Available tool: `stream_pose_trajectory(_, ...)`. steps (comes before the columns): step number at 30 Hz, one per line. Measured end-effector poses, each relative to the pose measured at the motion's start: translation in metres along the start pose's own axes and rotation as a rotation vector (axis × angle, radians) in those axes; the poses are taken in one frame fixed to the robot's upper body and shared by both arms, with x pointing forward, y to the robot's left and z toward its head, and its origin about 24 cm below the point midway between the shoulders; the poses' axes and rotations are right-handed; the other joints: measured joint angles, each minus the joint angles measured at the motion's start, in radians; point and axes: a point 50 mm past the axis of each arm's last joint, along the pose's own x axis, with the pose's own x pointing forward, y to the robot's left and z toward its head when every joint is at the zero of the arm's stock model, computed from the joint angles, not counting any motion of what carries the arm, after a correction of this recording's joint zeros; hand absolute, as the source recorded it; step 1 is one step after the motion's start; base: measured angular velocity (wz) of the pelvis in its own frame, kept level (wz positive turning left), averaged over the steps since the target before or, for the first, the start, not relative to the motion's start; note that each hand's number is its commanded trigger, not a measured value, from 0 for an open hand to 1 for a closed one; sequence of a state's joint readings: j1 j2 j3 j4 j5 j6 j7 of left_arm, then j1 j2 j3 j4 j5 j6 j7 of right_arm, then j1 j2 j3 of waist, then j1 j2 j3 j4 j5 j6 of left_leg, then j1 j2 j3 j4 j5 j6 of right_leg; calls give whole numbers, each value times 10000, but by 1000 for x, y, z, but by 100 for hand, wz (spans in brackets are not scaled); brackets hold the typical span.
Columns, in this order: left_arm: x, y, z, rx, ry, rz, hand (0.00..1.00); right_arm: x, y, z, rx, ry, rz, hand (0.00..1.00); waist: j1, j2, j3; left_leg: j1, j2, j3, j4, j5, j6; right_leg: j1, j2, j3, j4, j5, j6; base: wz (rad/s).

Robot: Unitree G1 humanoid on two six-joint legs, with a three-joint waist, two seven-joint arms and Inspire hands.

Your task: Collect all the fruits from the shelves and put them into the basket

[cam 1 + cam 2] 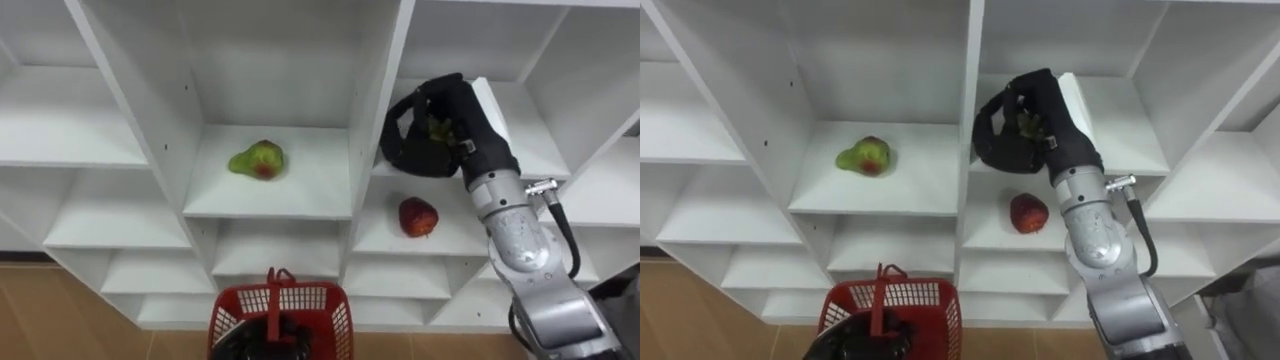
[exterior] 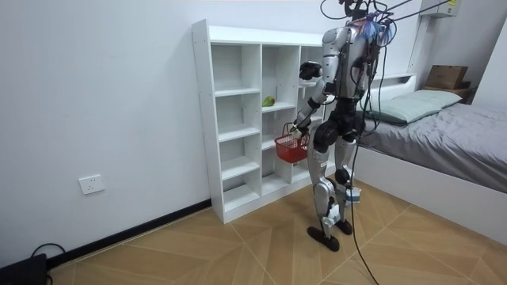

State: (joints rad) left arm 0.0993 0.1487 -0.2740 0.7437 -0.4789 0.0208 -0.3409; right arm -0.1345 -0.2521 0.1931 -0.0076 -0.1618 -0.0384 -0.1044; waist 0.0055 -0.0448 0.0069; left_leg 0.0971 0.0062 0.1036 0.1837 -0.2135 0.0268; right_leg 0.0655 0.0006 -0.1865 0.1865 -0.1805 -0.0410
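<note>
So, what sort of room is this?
Probably a bedroom: a bed with grey bedding and a pillow stands near a white shelf unit, on a wooden floor.

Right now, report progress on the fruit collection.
Done: nothing clearly banked; the red basket hanging from the left hand shows no fruit I can make out. In hand: right hand curled round a greenish fruit inside the closet. Left: the green-red fruit and the red fruit.

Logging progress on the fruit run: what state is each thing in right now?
Green fruit: right hand curled round it, inside a compartment.
Green-red fruit: lying on its shelf, untouched.
Red fruit: lying on its shelf, untouched.
Red basket: hanging from left hand, handle up.
</note>
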Motion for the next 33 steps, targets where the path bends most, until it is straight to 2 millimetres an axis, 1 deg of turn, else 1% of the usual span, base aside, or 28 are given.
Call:
stream_pose_trajectory(6,1,-4,8,120,-372,-200,100,0,-2,7,81,-285,185,100,-98,-2,1,19,3,93,0,-1,-1,-22,2,89,27,11,-15,-3)
stream_pose_trajectory(9,1,-5,12,10,-675,-246,100,0,-1,12,151,-518,237,100,-92,6,2,20,28,274,1,-1,0,-122,11,217,127,19,-28,-14)
stream_pose_trajectory(13,1,-4,12,-130,-718,-240,100,-1,1,13,224,-561,456,100,-177,7,3,29,27,330,1,-1,0,-174,7,279,182,19,-27,-4)
stream_pose_trajectory(19,-1,-2,10,-126,-652,-169,100,-7,-1,20,285,-866,422,100,-189,12,-1,24,29,379,0,-1,0,-297,26,430,198,27,-29,-7)
stream_pose_trajectory(26,-1,-1,10,-130,-654,-157,100,-7,0,20,399,-870,742,100,-252,16,-8,21,46,539,1,-1,0,-312,32,476,204,51,-42,-5)
stream_pose_trajectory(33,-1,-2,10,-131,-658,-167,100,-8,0,21,704,-909,801,100,-253,5,-16,27,50,582,2,-1,-1,-330,38,540,227,56,-46,-2)
